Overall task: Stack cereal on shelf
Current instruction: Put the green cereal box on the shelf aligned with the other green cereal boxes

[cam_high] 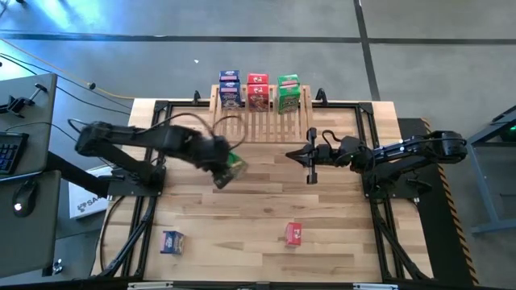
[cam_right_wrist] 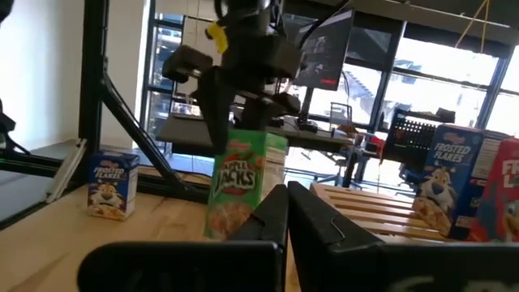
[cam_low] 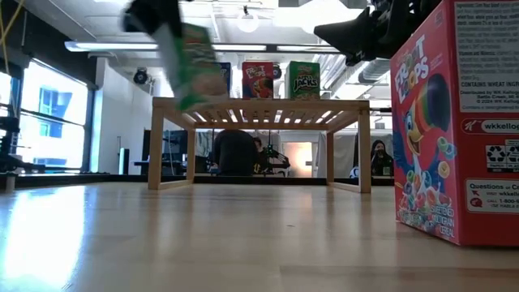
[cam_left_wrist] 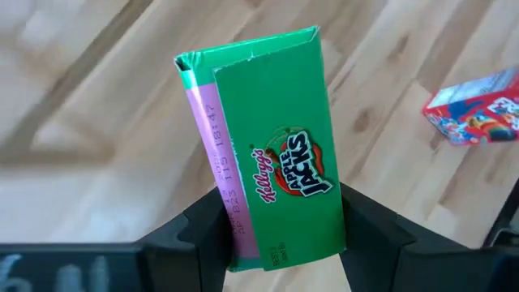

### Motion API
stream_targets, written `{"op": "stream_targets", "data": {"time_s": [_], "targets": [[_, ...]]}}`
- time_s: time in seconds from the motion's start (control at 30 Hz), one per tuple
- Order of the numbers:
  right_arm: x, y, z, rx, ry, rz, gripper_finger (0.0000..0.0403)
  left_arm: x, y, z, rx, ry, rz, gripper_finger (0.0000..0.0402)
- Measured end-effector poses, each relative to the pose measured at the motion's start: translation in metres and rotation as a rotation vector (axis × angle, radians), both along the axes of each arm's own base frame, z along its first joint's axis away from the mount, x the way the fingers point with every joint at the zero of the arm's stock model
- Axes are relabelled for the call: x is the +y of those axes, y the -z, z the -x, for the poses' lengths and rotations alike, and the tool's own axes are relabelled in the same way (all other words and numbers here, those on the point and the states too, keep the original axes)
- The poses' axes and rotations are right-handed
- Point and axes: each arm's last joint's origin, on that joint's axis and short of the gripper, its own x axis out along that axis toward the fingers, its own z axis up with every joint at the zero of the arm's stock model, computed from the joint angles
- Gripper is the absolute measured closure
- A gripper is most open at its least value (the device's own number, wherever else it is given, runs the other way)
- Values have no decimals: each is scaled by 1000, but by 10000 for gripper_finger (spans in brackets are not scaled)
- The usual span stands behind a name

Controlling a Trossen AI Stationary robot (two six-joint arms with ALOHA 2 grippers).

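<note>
My left gripper (cam_high: 226, 169) hangs over the middle of the table, left of centre, shut on a green cereal box (cam_high: 236, 163). The low view shows that box (cam_low: 195, 65) up in the air in front of the shelf (cam_low: 259, 109). The wooden shelf (cam_high: 258, 121) stands at the far edge with a blue (cam_high: 230, 87), a red (cam_high: 258, 90) and a green box (cam_high: 289, 93) upright on it. A blue box (cam_high: 172, 240) and a red box (cam_high: 293, 234) lie near the front edge. My right gripper (cam_high: 310, 161) waits shut, right of centre, holding nothing. My left gripper pinches the green box between its two fingers (cam_left_wrist: 369, 235) on two opposite sides, at the end nearest the wrist (cam_left_wrist: 235, 235). The fingers come from above, slanting down. The box hangs tilted below them (cam_right_wrist: 243, 186), lifted clear of the table.
Black frame rails (cam_high: 153, 161) run along both sides of the table. The red box (cam_low: 458, 122) stands close before the low camera. A person (cam_low: 235, 150) sits in the room behind the shelf. Bare wood lies between the two arms and the front boxes.
</note>
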Motion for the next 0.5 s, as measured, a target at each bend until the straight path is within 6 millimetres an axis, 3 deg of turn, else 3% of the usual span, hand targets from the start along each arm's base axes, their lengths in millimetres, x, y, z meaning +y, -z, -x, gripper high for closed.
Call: {"op": "stream_targets", "data": {"time_s": [0.1, 0.27, 0.5], "targets": [[0, -2, 1, -8, -1, 0, 402, 7, 4, -28, 30, 126, -38, 231], [0, -5, 3, -19, -1, -1, 402, 15, 27, -72, 103, 308, -56, 231], [0, -3, 3, 6, -1, -3, 402, 14, 61, -107, 201, 470, -71, 231]]}}
